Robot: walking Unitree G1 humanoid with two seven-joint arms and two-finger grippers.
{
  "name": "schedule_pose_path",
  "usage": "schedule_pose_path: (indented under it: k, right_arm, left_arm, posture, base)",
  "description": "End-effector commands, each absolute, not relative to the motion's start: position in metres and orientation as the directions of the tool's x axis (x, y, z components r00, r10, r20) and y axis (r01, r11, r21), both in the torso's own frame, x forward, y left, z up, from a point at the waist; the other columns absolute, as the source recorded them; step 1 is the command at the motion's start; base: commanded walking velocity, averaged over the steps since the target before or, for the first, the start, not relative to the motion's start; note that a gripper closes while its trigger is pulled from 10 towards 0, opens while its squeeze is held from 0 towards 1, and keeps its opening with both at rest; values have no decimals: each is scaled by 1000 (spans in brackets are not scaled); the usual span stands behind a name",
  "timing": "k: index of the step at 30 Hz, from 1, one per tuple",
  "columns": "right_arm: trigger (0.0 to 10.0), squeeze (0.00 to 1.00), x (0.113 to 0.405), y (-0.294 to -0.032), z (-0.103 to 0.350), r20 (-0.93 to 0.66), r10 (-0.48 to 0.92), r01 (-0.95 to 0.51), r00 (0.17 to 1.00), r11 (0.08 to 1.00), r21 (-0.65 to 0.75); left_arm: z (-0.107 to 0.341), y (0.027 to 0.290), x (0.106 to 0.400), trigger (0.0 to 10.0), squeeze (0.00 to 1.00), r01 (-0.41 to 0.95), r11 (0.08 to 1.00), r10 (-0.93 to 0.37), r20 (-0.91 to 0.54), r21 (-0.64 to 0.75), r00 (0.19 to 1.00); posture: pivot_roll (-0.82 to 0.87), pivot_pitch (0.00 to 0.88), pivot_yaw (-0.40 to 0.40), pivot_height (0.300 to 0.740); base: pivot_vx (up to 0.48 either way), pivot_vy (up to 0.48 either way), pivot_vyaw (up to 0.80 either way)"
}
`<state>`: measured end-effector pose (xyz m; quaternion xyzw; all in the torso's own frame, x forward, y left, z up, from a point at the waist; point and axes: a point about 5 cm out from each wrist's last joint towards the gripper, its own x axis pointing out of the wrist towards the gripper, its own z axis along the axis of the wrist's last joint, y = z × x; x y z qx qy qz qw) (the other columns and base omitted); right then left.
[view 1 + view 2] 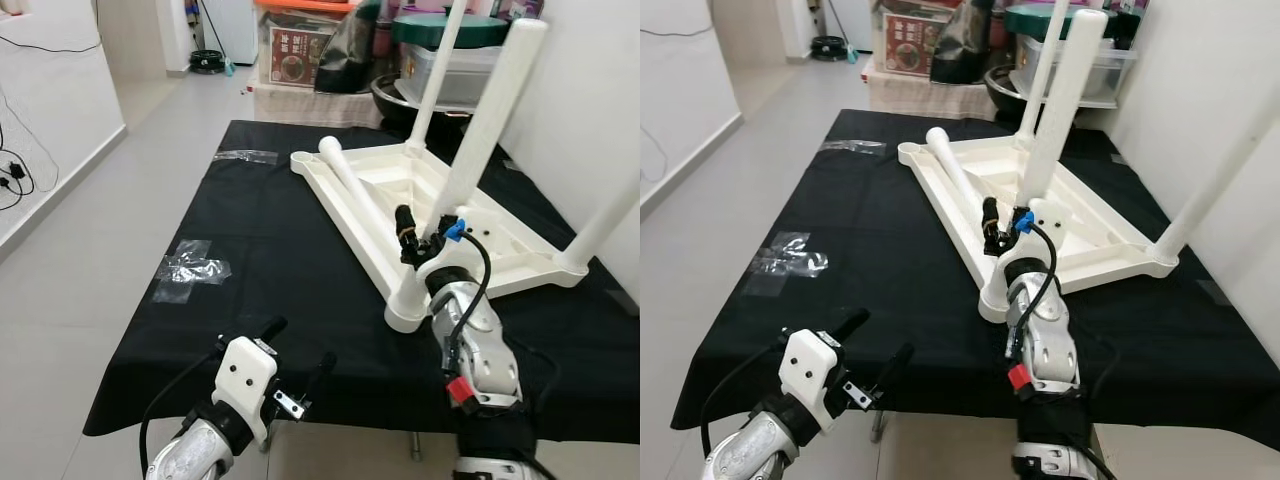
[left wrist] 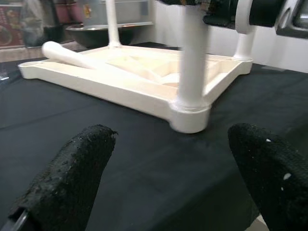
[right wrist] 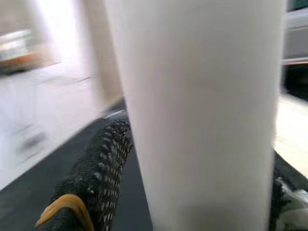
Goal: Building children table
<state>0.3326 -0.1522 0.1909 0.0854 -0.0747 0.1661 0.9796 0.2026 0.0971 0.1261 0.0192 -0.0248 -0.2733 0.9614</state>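
A white children's table top (image 1: 345, 232) lies upside down on a black-covered table (image 1: 250, 300). Three white legs stand up from its corners, and a loose leg (image 1: 352, 188) lies across its underside. My right gripper (image 1: 430, 236) is open around the near corner leg (image 1: 480, 140), low down, just above its socket (image 2: 190, 113). The right wrist view shows that leg (image 3: 202, 110) beside a black finger (image 3: 96, 178). My left gripper (image 1: 297, 350) hovers open at the table's near edge, left of the socket, with nothing between its fingertips (image 2: 72, 173).
Pieces of clear tape (image 1: 195, 265) stick to the black cloth at the left, with another piece (image 1: 245, 155) at the far edge. Boxes and bins (image 1: 300, 50) crowd the space behind the table. A white wall runs close along the right. Tiled floor (image 1: 90, 220) lies open at the left.
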Motion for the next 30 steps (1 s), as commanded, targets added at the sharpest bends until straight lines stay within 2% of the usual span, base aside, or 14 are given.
schedule_pose_path:
  k: [1, 3, 4, 6, 8, 10, 20, 21, 22, 24, 26, 27, 28, 30]
  right_arm:
    - [10000, 0, 330, -136, 195, 166, 524, -546, 836, 823, 156]
    - [10000, 0, 330, -136, 195, 166, 524, -546, 836, 823, 156]
    - [10000, 0, 325, -135, 193, 120, 671, -679, 732, 702, 216]
    - [10000, 0, 325, -135, 193, 120, 671, -679, 732, 702, 216]
    - [10000, 0, 317, -132, 190, 78, 851, -843, 520, 495, 210]
    - [10000, 0, 321, -130, 191, 73, 880, -870, 469, 446, 210]
    - [10000, 0, 348, -115, 194, 85, 870, -868, 486, 469, 164]
    - [0, 0, 354, -113, 190, 70, 804, -802, 591, 576, 160]
    - [0, 0, 357, -114, 186, 60, 726, -726, 685, 673, 140]
    - [0, 0, 360, -116, 183, 57, 671, -672, 740, 730, 125]
    - [0, 0, 362, -128, 178, 33, 480, -479, 877, 868, 131]
    - [0, 0, 362, -128, 178, 33, 480, -479, 877, 868, 131]
    - [0, 0, 362, -140, 175, 18, 339, -338, 941, 931, 135]
    - [0, 0, 361, -148, 172, 8, 239, -238, 971, 962, 135]
  left_arm:
    - [122, 96, 203, 10000, 0, 531, 845, -533, 23, 58, 846]
    - [122, 96, 203, 10000, 0, 531, 845, -533, 23, 58, 846]
    - [122, 96, 203, 10000, 0, 531, 846, -533, 23, 56, 846]
    - [122, 96, 203, 10000, 0, 531, 846, -533, 23, 56, 846]
    - [122, 96, 204, 10000, 0, 531, 845, -533, 22, 56, 846]
    - [122, 96, 204, 10000, 0, 531, 845, -533, 22, 56, 846]
    - [124, 96, 205, 10000, 0, 527, 847, -530, 26, 63, 848]
    - [124, 96, 205, 10000, 0, 527, 848, -529, 26, 64, 848]
    - [124, 96, 205, 10000, 0, 526, 848, -529, 26, 65, 849]
    - [124, 96, 205, 10000, 0, 526, 848, -529, 26, 65, 849]
    - [124, 96, 205, 10000, 0, 525, 849, -527, 26, 62, 849]
    - [124, 96, 205, 10000, 0, 525, 849, -527, 26, 62, 849]
    - [124, 96, 205, 10000, 0, 525, 849, -528, 26, 61, 849]
    - [124, 96, 205, 10000, 0, 526, 848, -528, 25, 61, 849]
  posture:
    - [120, 0, -91, 740]
    - [120, 0, -91, 740]
    - [118, 0, -90, 740]
    - [118, 0, -90, 740]
    - [128, 0, -97, 740]
    - [134, 0, -105, 740]
    - [146, 0, -108, 740]
    - [142, 0, -107, 740]
    - [142, 0, -107, 740]
    - [142, 0, -107, 740]
    - [133, 0, -105, 740]
    - [133, 0, -105, 740]
    - [122, 0, -99, 740]
    - [122, 0, -99, 740]
  base:
    - [0, 0, 0]
    - [0, 0, 0]
    - [0, 0, 0]
    - [0, 0, 0]
    - [0, 0, 0]
    - [0, 0, 0]
    - [0, 0, 0]
    - [0, 0, 0]
    - [0, 0, 0]
    - [0, 0, 0]
    - [0, 0, 0]
    - [0, 0, 0]
    - [0, 0, 0]
    - [0, 0, 0]
